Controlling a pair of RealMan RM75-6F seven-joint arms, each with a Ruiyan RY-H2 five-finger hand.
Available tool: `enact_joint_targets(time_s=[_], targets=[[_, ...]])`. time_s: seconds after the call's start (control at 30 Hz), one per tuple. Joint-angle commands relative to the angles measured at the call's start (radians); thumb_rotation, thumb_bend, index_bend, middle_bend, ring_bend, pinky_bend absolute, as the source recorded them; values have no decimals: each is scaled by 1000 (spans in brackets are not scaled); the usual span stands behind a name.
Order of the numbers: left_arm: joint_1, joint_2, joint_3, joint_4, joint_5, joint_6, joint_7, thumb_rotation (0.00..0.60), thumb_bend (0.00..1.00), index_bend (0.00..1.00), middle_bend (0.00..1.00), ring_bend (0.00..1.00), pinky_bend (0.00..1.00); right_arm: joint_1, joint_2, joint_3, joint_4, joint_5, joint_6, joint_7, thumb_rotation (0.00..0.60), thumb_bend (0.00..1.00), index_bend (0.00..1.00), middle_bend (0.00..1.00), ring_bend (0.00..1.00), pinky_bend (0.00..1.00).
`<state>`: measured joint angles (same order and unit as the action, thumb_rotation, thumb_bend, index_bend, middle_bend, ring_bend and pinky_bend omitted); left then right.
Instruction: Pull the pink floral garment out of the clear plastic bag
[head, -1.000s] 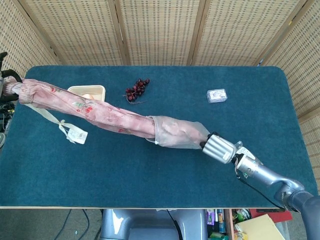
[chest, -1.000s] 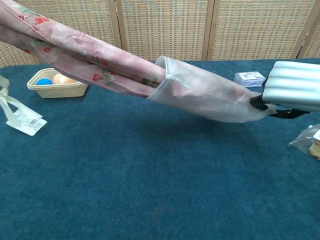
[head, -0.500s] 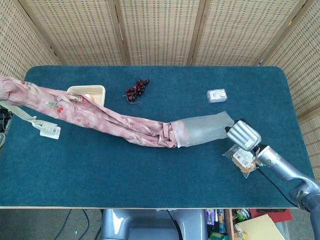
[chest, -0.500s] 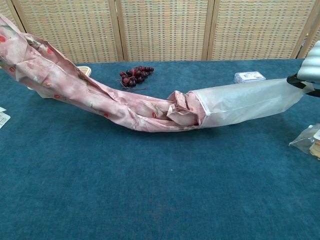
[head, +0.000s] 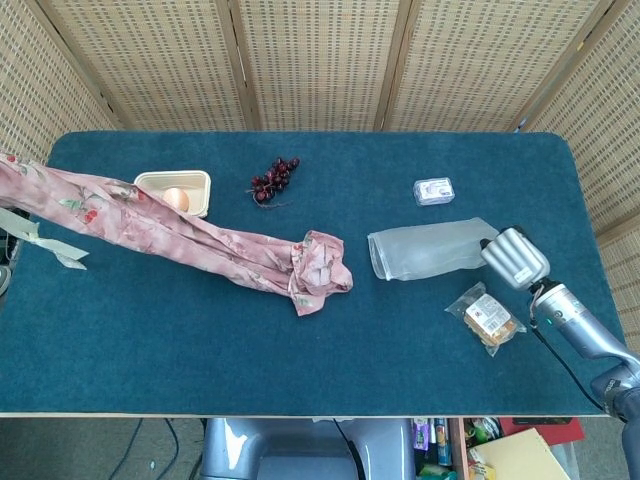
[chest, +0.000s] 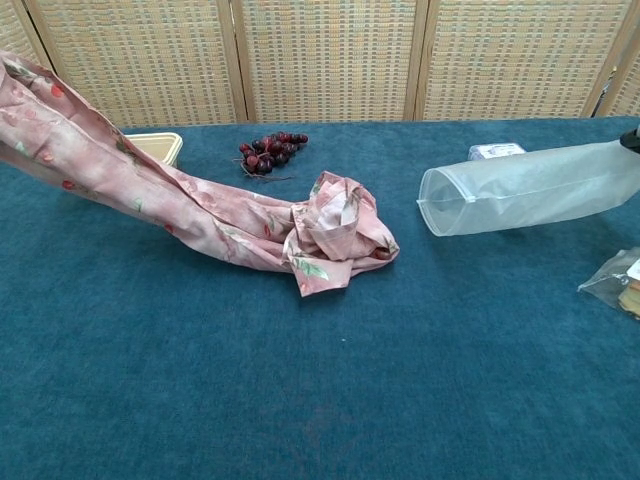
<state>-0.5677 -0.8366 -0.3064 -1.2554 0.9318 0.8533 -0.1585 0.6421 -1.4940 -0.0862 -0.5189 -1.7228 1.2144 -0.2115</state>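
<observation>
The pink floral garment (head: 200, 235) is fully outside the clear plastic bag (head: 430, 250). Its near end lies bunched on the blue table (head: 320, 272), and the rest rises in a long strip toward the left edge of both views (chest: 90, 160). My left hand is out of frame beyond that edge. The bag (chest: 530, 185) is empty, with its mouth facing the garment and a gap of bare cloth between them. My right hand (head: 515, 257) grips the bag's closed end and holds it just above the table.
A cream tray (head: 150, 181) with a round orange item sits at the back left. Dark grapes (head: 273, 178) lie behind the garment. A small clear box (head: 434, 190) is behind the bag and a wrapped snack packet (head: 485, 318) is in front of my right hand.
The garment's last part has slid out of the bag and dropped into a heap on the table. My right hand has drawn the empty bag further right, away from it.
</observation>
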Motion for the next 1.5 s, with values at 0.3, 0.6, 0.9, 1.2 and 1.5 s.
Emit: enact_joint_targets(time_s=[0.3, 0.6, 0.9, 1.2, 1.5], targets=[[4, -6, 0, -9, 20, 5, 13, 600, 638, 718, 0, 0, 0, -24, 1, 0, 39, 5, 38, 44, 600, 1000, 709, 838, 768, 914], [0, -28, 18, -81, 113, 0, -21, 600, 125, 0, 0, 0, 0, -20, -9, -29, 19, -48, 121, 72, 600, 1000, 696, 804, 768, 914], [16, -35, 31, -154, 236, 92, -31, 600, 58, 0, 0, 0, 0, -42, -17, -59, -18, -106, 250, 78, 600, 5, 84, 288, 357, 483], [58, -32, 49, -257, 292, 197, -3, 600, 57, 0, 0, 0, 0, -89, 3, -64, -162, -130, 367, 74, 600, 0, 0, 0, 0, 55], [194, -116, 119, -352, 406, 442, 20, 600, 58, 0, 0, 0, 0, -211, 122, 45, -656, 88, 348, 36, 600, 0, 0, 0, 0, 0]])
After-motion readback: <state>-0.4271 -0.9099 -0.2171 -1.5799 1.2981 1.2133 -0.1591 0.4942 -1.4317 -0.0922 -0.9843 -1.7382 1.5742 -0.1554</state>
